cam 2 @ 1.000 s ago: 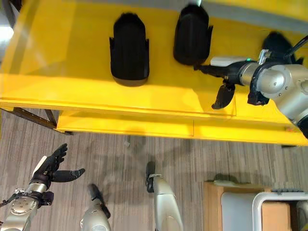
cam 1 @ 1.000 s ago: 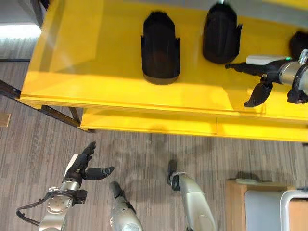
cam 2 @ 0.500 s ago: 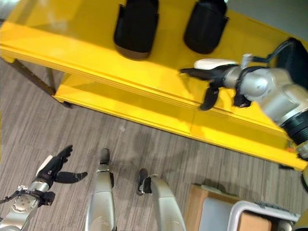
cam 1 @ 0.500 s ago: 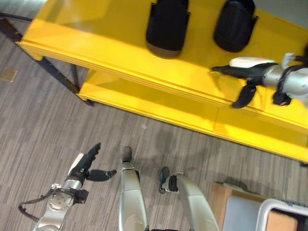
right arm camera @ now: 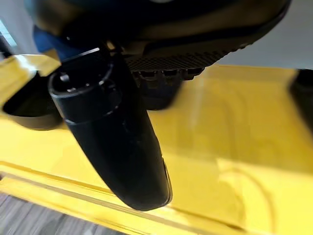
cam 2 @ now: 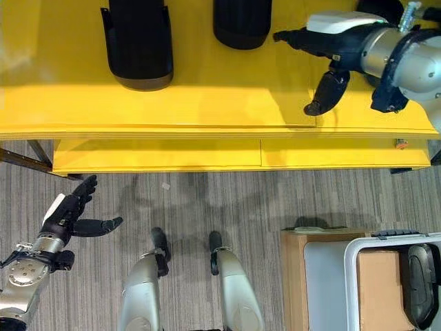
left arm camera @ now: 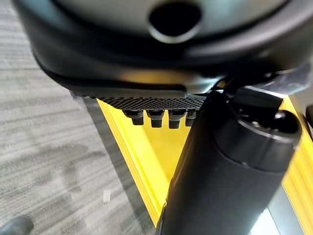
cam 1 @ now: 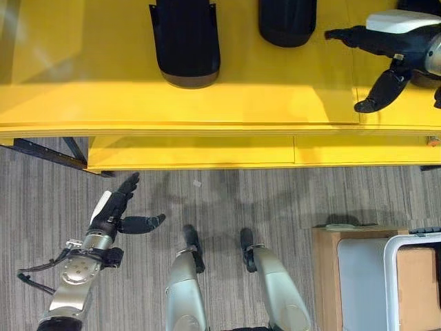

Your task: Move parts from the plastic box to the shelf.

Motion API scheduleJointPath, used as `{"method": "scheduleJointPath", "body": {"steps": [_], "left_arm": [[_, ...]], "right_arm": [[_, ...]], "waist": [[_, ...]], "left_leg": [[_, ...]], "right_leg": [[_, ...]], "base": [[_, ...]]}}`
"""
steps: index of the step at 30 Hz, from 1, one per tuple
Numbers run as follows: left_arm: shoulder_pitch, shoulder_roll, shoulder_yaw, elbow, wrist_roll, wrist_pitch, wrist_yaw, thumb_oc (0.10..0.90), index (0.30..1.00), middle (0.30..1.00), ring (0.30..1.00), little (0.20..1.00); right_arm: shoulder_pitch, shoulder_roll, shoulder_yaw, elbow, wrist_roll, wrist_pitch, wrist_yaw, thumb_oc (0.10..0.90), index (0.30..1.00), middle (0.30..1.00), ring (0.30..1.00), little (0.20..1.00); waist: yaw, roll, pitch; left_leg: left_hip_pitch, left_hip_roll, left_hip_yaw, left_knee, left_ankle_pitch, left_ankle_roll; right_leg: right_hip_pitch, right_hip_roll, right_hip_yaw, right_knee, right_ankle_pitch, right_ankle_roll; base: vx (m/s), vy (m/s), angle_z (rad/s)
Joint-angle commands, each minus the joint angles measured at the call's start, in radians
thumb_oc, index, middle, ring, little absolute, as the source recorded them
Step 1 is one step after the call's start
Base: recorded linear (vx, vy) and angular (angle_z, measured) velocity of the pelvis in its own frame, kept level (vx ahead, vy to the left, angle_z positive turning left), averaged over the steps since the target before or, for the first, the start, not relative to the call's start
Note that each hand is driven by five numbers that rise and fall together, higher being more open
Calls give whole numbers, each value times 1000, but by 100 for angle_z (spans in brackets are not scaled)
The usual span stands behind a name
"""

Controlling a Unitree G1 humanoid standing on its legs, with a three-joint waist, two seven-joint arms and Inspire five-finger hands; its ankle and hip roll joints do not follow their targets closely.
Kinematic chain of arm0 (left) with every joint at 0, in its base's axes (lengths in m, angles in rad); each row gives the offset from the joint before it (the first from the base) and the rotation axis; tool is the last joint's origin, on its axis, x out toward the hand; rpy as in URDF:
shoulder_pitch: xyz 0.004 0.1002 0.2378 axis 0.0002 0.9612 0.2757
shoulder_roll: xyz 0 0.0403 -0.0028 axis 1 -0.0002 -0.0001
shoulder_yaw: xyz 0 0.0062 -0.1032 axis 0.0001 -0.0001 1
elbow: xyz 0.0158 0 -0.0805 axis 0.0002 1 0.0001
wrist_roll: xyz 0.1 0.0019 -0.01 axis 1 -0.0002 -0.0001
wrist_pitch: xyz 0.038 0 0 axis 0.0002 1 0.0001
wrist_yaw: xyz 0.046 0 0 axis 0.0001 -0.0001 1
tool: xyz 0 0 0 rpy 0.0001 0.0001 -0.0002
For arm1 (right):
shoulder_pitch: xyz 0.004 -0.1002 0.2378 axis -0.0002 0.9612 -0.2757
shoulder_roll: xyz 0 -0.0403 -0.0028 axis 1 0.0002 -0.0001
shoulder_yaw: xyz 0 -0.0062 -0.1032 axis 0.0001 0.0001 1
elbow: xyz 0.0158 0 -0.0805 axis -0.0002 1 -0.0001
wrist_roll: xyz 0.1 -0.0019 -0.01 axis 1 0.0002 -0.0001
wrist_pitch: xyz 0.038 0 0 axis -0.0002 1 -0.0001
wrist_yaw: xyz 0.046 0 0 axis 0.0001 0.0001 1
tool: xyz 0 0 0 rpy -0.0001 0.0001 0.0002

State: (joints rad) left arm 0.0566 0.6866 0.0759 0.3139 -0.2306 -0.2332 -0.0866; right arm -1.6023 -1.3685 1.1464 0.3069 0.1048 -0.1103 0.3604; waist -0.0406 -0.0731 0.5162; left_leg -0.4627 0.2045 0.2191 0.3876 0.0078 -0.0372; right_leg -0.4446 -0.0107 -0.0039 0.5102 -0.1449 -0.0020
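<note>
The left hand (cam 1: pixel 114 215) hangs low over the grey striped floor (cam 1: pixel 41 200), in front of the yellow shelf (cam 1: pixel 83 89) and near its left end. Its fingers are straight and spread, its thumb sticks out to the side, and it holds nothing. On the top board of the shelf, a black part (cam 1: pixel 185 41) with a rounded end lies left of the middle, with its rounded end pointing at the front edge. A second black part (cam 1: pixel 287 21) lies to the right of it, close to the back edge. The two parts do not touch. The right hand (cam 2: pixel 331 52) is over the right end of the top board, just right of the second part. Its fingers reach out flat toward the left, its thumb points down at the front edge, and it holds nothing. A third dark part (cam 2: pixel 377 8) peeks out behind the right arm at the back right corner. Down on the floor at the right, in front of the shelf, a white plastic box (cam 2: pixel 355 276) sits beside a wooden stand (cam 2: pixel 293 276). One more black part (cam 2: pixel 422 283) lies inside the box by its right wall.
</note>
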Motion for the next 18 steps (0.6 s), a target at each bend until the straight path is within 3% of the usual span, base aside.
{"method": "scheduleJointPath", "body": {"steps": [1, 12, 18], "left_arm": [[133, 62, 19, -45, -25, -67, 17, 900, 1000, 1000, 1000, 1000], [150, 66, 47, -52, -29, -70, 20, 900, 1000, 1000, 1000, 1000], [156, 63, 51, -52, -30, -74, 26, 900, 1000, 1000, 1000, 1000]], "right_arm": [[-40, 43, -57, 27, 48, -6, -52, 900, 1000, 1000, 1000, 1000], [-97, 72, -29, 11, 49, -6, -55, 900, 1000, 1000, 1000, 1000], [-99, 94, -35, 24, 45, -4, -63, 900, 1000, 1000, 1000, 1000]], "waist": [[12, -46, -164], [19, -55, -179], [28, -44, -179]], "left_leg": [[-41, 49, -18, -65, 81, -25], [-14, 49, -5, -81, 75, -25], [-10, 38, 9, -114, 83, -26]], "right_leg": [[27, -86, 30, -15, 35, 55], [71, -95, 40, -91, 61, 68], [72, -103, 43, -129, 78, 76]], "base": [[44, 22, -2], [31, 15, -6], [17, 11, -2]]}}
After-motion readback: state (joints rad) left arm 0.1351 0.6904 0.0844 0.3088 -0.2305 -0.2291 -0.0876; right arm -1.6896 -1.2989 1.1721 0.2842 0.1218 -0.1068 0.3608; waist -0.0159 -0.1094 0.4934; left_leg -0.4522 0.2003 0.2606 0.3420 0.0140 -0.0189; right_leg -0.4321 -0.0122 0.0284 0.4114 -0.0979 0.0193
